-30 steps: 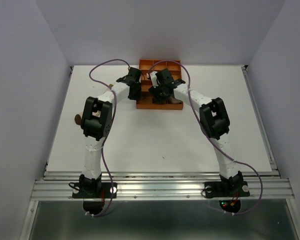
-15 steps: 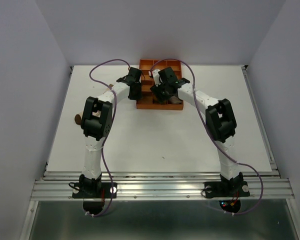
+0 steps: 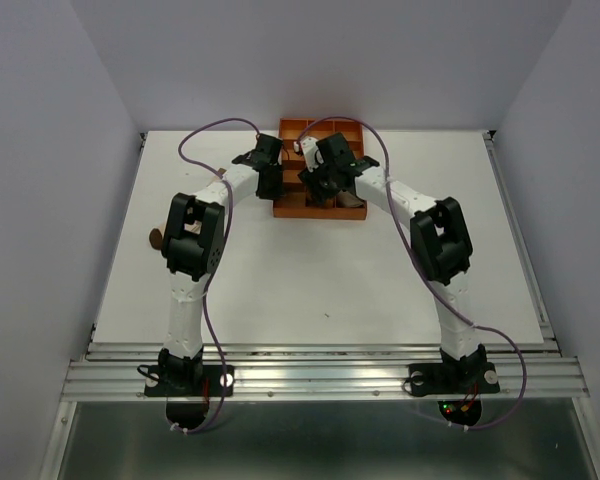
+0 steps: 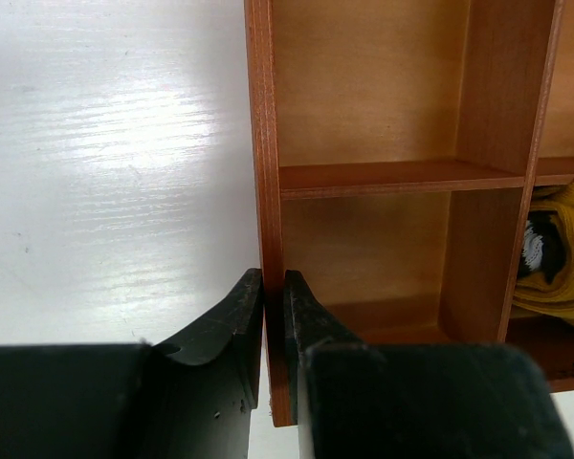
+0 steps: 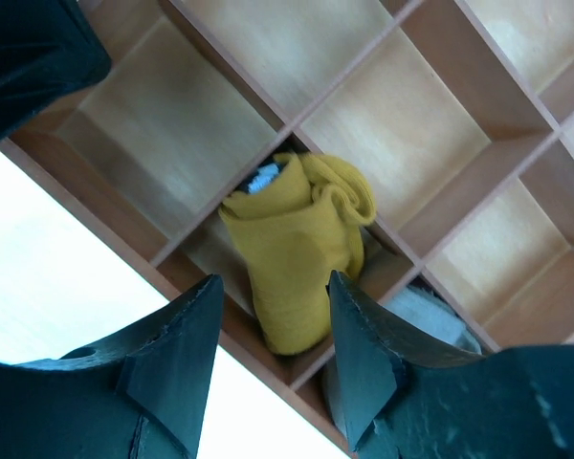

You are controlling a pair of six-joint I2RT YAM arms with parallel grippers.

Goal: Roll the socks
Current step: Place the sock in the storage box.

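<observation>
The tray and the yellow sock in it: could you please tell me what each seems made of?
The tray looks rigid, perhaps plastic or painted wood, satin orange-brown: thin walls, soft sheen. The sock is likely soft knit fabric, matte mustard: it folds and bulges.

High rear view facing down, two wrist views close over shared tray [image 4: 261, 143]

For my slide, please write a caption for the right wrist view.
Open right end effector over the mustard sock in an orange tray compartment.

Two arms [image 3: 190, 250], one tray [image 3: 305, 212] (two socks [image 5: 297, 258] inside)
</observation>
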